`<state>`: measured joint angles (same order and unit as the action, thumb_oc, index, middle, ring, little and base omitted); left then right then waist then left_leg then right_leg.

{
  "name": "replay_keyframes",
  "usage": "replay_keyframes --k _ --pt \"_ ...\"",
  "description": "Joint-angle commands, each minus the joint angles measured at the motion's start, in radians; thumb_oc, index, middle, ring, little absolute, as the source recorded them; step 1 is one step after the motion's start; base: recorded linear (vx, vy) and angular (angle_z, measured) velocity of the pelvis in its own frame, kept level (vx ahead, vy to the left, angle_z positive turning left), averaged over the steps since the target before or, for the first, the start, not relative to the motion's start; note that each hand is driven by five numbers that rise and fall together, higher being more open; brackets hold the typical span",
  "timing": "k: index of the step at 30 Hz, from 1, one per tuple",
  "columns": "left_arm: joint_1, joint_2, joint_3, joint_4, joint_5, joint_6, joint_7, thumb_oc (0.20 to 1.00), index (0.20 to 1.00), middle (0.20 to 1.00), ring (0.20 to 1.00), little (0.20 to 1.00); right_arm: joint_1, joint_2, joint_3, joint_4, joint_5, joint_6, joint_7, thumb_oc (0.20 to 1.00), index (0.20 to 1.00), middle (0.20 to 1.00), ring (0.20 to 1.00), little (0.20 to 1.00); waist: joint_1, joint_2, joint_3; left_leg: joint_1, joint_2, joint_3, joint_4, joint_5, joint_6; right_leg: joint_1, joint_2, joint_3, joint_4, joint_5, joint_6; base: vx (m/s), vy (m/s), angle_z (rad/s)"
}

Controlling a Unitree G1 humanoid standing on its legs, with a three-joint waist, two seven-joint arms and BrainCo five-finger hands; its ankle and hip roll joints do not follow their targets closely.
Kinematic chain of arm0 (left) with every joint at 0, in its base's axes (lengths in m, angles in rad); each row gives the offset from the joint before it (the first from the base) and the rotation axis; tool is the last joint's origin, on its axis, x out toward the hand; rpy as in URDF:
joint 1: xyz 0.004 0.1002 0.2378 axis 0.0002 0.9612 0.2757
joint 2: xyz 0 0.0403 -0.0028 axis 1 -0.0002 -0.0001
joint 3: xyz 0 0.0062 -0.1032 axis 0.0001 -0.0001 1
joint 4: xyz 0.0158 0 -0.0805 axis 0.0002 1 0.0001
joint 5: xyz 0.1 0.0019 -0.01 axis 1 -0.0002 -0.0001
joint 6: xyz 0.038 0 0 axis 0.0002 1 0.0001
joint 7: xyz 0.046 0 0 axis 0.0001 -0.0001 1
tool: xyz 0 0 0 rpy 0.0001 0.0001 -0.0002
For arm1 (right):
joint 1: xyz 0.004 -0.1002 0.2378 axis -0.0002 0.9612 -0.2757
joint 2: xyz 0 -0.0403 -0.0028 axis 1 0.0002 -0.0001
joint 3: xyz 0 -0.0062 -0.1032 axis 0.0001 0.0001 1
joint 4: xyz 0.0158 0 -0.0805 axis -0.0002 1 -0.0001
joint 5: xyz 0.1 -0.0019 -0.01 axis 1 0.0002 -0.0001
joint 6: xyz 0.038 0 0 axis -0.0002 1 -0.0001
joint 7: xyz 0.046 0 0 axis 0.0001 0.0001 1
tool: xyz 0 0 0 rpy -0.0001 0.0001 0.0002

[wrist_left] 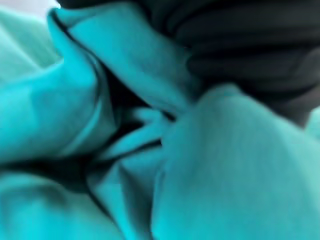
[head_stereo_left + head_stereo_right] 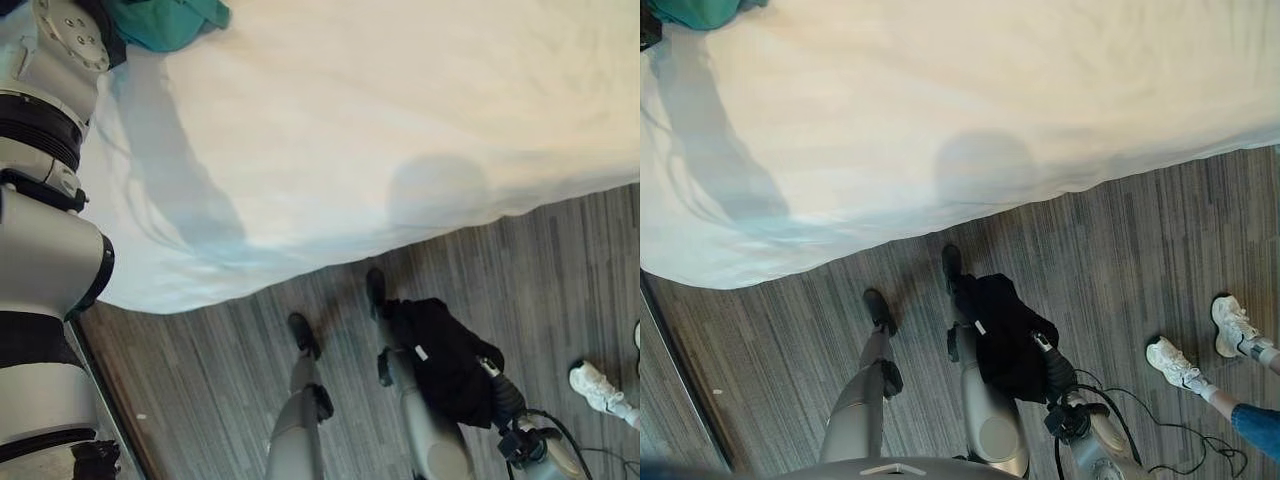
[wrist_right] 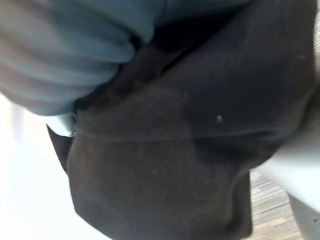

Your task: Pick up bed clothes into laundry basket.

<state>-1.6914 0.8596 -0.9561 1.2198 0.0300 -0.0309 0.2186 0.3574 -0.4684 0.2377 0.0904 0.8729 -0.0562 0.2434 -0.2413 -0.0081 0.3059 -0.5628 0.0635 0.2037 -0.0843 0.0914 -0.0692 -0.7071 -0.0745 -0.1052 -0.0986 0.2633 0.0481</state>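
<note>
Left hand [image 1: 250,55] buried in crumpled teal cloth garment [image 2: 165,22] (grip can't tell), right hand's hold on hanging black cloth garment [image 2: 1005,335] likewise unclear, so either may slip.

Both eye views look steeply down from the head, sharing the white bed [image 2: 380,120] edge and grey floor [image 2: 1120,260]. Each wrist view sits pressed against cloth: teal garment [image 1: 100,125], black garment [image 3: 165,165].
</note>
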Motion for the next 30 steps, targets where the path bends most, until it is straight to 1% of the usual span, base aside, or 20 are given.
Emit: replay_keyframes --k 1,2,5,6,7,8,11,12,13,14,15,17,18,19,20,22,23,24,27,30 --pt "0.026 -0.031 -0.028 0.018 0.115 0.003 -0.076 0.200 0.200 0.200 0.200 0.200 0.019 -0.029 0.005 -0.024 0.000 -0.012 0.041 0.200 0.200 0.200 0.200 0.200 -0.023 -0.018 0.025 -0.003 0.054 -0.081 -0.003 0.012 -0.042 0.034 -0.034 0.025 0.017 -0.044 0.149 -0.11 -0.023 0.04" --pt "0.049 -0.049 -0.015 -0.004 0.127 0.004 -0.077 0.200 0.200 0.200 0.200 0.200 0.014 -0.030 0.008 -0.021 -0.006 -0.014 0.039 0.200 0.200 0.200 0.200 0.200 -0.027 -0.027 0.035 -0.013 0.047 -0.075 -0.003 0.045 -0.036 0.025 -0.040 0.019 0.019 -0.020 0.140 -0.11 -0.023 0.04" --pt "0.134 -0.077 0.012 -0.151 0.162 -0.002 -0.076 0.200 0.200 0.200 0.200 0.200 -0.001 -0.036 0.007 -0.021 -0.012 -0.019 0.038 0.200 0.200 0.200 0.200 0.200 -0.014 -0.025 0.043 0.000 0.043 -0.080 -0.003 0.045 -0.036 0.043 -0.042 0.014 0.020 -0.024 0.139 -0.07 -0.004 0.04" --pt "0.261 -0.057 0.098 -0.339 0.097 -0.012 -0.083 0.200 0.200 0.200 0.200 0.200 -0.010 -0.030 -0.005 -0.018 -0.026 -0.024 0.032 0.200 0.200 0.200 0.200 0.200 0.007 -0.022 0.050 0.022 0.037 -0.084 -0.003 0.043 -0.035 0.070 -0.046 0.005 0.021 -0.028 0.138 -0.03 -0.006 0.05" --pt "0.266 -0.055 0.102 -0.342 0.097 -0.011 -0.083 0.200 0.200 0.200 0.200 0.200 -0.009 -0.032 -0.004 -0.018 -0.026 -0.024 0.032 0.200 0.200 0.200 0.200 0.200 0.005 -0.020 0.050 0.023 0.037 -0.085 -0.003 0.042 -0.035 0.071 -0.046 0.005 0.021 -0.028 0.138 -0.03 -0.001 -0.03" --pt "0.461 -0.042 0.232 -0.518 -0.008 -0.030 -0.099 0.200 0.200 0.200 0.200 0.200 -0.017 -0.017 -0.018 -0.012 -0.051 -0.029 0.018 0.200 0.200 0.200 0.200 0.200 0.030 -0.014 0.052 0.061 0.031 -0.087 -0.003 0.038 -0.034 0.112 -0.051 -0.004 0.022 -0.035 0.136 0.00 0.005 -0.06" --pt "0.669 -0.041 0.354 -0.662 -0.067 -0.039 -0.128 0.200 0.200 0.200 0.200 0.200 -0.021 -0.002 -0.034 0.000 -0.085 -0.035 0.004 0.200 0.200 0.200 0.200 0.200 0.051 -0.005 0.047 0.110 0.024 -0.089 -0.003 0.031 -0.033 0.165 -0.054 -0.012 0.022 -0.045 0.131 0.01 0.006 -0.04" --pt "0.789 -0.059 0.431 -0.717 -0.106 -0.043 -0.147 0.200 0.200 0.200 0.200 0.200 -0.023 0.001 -0.044 0.004 -0.102 -0.036 -0.002 0.200 0.200 0.200 0.200 0.200 0.059 0.000 0.044 0.139 0.021 -0.089 -0.003 0.026 -0.033 0.195 -0.057 -0.014 0.022 -0.051 0.130 0.06 0.028 0.14" --pt "1.045 -0.126 0.570 -0.808 -0.239 -0.064 -0.166 0.200 0.200 0.200 0.200 0.200 -0.032 0.028 -0.065 0.022 -0.148 -0.038 -0.028 0.200 0.200 0.200 0.200 0.200 0.084 0.012 0.022 0.201 0.012 -0.092 -0.003 0.015 -0.031 0.266 -0.067 -0.023 0.023 -0.064 0.127 0.05 0.016 0.20" --pt "1.049 -0.126 0.573 -0.811 -0.238 -0.063 -0.166 0.200 0.200 0.200 0.200 0.200 -0.031 0.026 -0.064 0.021 -0.148 -0.038 -0.028 0.200 0.200 0.200 0.200 0.200 0.082 0.012 0.023 0.203 0.012 -0.092 -0.003 0.015 -0.031 0.268 -0.067 -0.024 0.023 -0.064 0.127 0.13 0.056 0.23" --pt "1.268 -0.201 0.688 -0.887 -0.369 -0.090 -0.177 0.200 0.200 0.200 0.200 0.200 -0.043 0.033 -0.079 0.031 -0.182 -0.035 -0.038 0.200 0.200 0.200 0.200 0.200 0.101 0.023 -0.003 0.259 0.005 -0.097 -0.003 0.008 -0.029 0.330 -0.073 -0.033 0.026 -0.082 0.124 0.14 0.059 0.20" --pt "1.490 -0.273 0.773 -0.976 -0.478 -0.094 -0.206 0.200 0.200 0.200 0.200 0.200 -0.049 0.047 -0.100 0.024 -0.199 -0.030 -0.046 0.200 0.200 0.200 0.200 0.200 0.127 0.034 -0.036 0.328 -0.003 -0.103 -0.003 -0.006 -0.019 0.404 -0.073 -0.038 0.034 -0.110 0.117 0.17 0.049 0.14" --pt "1.552 -0.294 0.783 -0.994 -0.480 -0.089 -0.223 0.200 0.200 0.200 0.200 0.200 -0.050 0.053 -0.107 0.031 -0.206 -0.029 -0.046 0.200 0.200 0.200 0.200 0.200 0.135 0.036 -0.051 0.361 -0.001 -0.105 -0.003 -0.014 -0.017 0.435 -0.074 -0.042 0.038 -0.125 0.115 0.21 0.025 0.06" --pt "1.672 -0.329 0.840 -1.026 -0.532 -0.082 -0.246 0.200 0.200 0.200 0.200 0.200 -0.058 0.061 -0.126 0.036 -0.219 -0.012 -0.039 0.200 0.200 0.200 0.200 0.200 0.154 0.038 -0.094 0.425 0.001 -0.111 -0.003 -0.027 -0.010 0.496 -0.073 -0.048 0.053 -0.157 0.112 0.16 0.019 0.24" --pt "1.673 -0.329 0.841 -1.027 -0.532 -0.082 -0.246 0.200 0.200 0.200 0.200 0.200 -0.058 0.061 -0.126 0.036 -0.219 -0.012 -0.039 0.200 0.200 0.200 0.200 0.200 0.153 0.038 -0.096 0.422 0.000 -0.112 -0.003 -0.025 -0.010 0.494 -0.074 -0.048 0.052 -0.154 0.112 0.14 0.016 0.23" --pt "1.790 -0.414 0.871 -1.046 -0.631 -0.061 -0.276 0.200 0.200 0.200 0.200 0.200 -0.079 0.055 -0.127 0.040 -0.252 0.005 -0.032 0.200 0.200 0.200 0.200 0.200 0.188 0.038 -0.155 0.498 0.002 -0.127 -0.001 -0.035 0.002 0.569 -0.077 -0.064 0.085 -0.195 0.106 0.10 -0.023 0.21" --pt "1.792 -0.414 0.872 -1.049 -0.631 -0.060 -0.275 0.200 0.200 0.200 0.200 0.200 -0.078 0.054 -0.126 0.040 -0.252 0.005 -0.032 0.200 0.200 0.200 0.200 0.200 0.186 0.038 -0.154 0.500 0.002 -0.128 -0.001 -0.036 0.002 0.571 -0.077 -0.065 0.086 -0.196 0.106 0.15 -0.043 0.20" --pt "1.844 -0.448 0.881 -1.074 -0.647 -0.050 -0.277 0.200 0.200 0.200 0.200 0.200 -0.074 0.051 -0.137 0.028 -0.270 0.015 -0.030 0.200 0.200 0.200 0.200 0.200 0.201 0.034 -0.188 0.543 0.000 -0.141 0.007 -0.050 0.008 0.624 -0.081 -0.076 0.097 -0.218 0.101 0.11 -0.016 0.30" --pt "1.865 -0.495 0.864 -1.067 -0.685 -0.031 -0.290 0.200 0.200 0.200 0.200 0.200 -0.087 0.059 -0.139 0.032 -0.269 0.022 -0.039 0.200 0.200 0.200 0.200 0.200 0.216 0.030 -0.214 0.577 -0.003 -0.153 0.014 -0.062 0.015 0.666 -0.084 -0.088 0.109 -0.236 0.098 0.07 -0.020 0.33" --pt "1.905 -0.556 0.844 -1.099 -0.704 -0.016 -0.287 0.200 0.200 0.200 0.200 0.200 -0.116 0.072 -0.131 0.028 -0.271 0.026 -0.060 0.200 0.200 0.200 0.200 0.200 0.249 0.019 -0.268 0.632 -0.001 -0.145 0.013 -0.083 0.022 0.727 -0.086 -0.109 0.097 -0.246 0.101 0.06 -0.025 0.11"
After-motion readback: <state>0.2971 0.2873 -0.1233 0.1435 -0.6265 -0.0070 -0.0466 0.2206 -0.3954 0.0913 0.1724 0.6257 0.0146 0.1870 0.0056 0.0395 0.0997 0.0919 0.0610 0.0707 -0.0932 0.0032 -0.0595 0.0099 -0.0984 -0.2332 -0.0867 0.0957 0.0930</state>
